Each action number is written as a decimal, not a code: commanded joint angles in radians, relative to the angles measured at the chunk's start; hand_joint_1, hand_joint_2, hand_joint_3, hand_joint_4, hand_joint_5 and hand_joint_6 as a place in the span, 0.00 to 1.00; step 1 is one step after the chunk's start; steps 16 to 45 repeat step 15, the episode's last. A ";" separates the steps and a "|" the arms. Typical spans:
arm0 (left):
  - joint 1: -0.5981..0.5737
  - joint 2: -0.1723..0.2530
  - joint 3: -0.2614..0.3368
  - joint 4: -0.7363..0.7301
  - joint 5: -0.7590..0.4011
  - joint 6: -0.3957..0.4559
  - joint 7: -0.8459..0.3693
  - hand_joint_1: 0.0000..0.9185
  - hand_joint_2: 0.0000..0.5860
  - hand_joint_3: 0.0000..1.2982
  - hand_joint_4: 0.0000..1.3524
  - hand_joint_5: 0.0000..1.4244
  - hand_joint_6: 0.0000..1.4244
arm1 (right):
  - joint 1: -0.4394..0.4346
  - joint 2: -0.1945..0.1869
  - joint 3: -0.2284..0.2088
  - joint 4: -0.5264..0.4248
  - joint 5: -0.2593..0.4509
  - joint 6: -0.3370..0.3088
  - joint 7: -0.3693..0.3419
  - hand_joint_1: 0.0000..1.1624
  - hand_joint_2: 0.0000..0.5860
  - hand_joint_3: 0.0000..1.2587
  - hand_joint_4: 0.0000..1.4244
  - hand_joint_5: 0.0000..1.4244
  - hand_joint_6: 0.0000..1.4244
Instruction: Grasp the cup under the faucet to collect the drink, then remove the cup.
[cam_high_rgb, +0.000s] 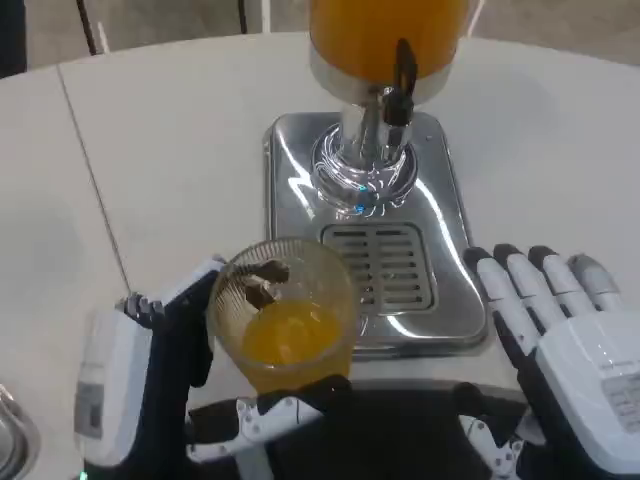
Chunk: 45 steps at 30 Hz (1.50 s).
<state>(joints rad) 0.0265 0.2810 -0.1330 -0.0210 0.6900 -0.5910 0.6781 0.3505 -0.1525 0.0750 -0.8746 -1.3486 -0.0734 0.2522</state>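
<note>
Clear ribbed plastic cup (283, 312); mirror-polished chrome dispenser base (300, 170); matt white table (170, 130).

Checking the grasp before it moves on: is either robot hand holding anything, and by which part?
The left robot hand holds the cup of orange drink by its side wall, fingers wrapped around the lower body. The right robot hand holds nothing.
</note>
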 joint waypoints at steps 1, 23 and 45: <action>0.025 -0.020 -0.002 -0.040 0.025 -0.032 0.001 0.43 0.03 0.76 0.95 1.00 1.00 | 0.013 0.000 -0.010 -0.005 0.004 0.000 -0.010 0.31 0.89 0.00 0.00 0.00 0.00; 0.037 -0.046 0.007 -0.071 0.031 -0.035 -0.024 0.43 0.03 0.76 0.96 1.00 1.00 | 0.014 0.010 -0.012 -0.004 0.005 0.000 -0.005 0.30 0.89 0.00 0.00 0.00 0.00; 0.037 -0.046 0.007 -0.071 0.031 -0.035 -0.024 0.43 0.03 0.76 0.96 1.00 1.00 | 0.014 0.010 -0.012 -0.004 0.005 0.000 -0.005 0.30 0.89 0.00 0.00 0.00 0.00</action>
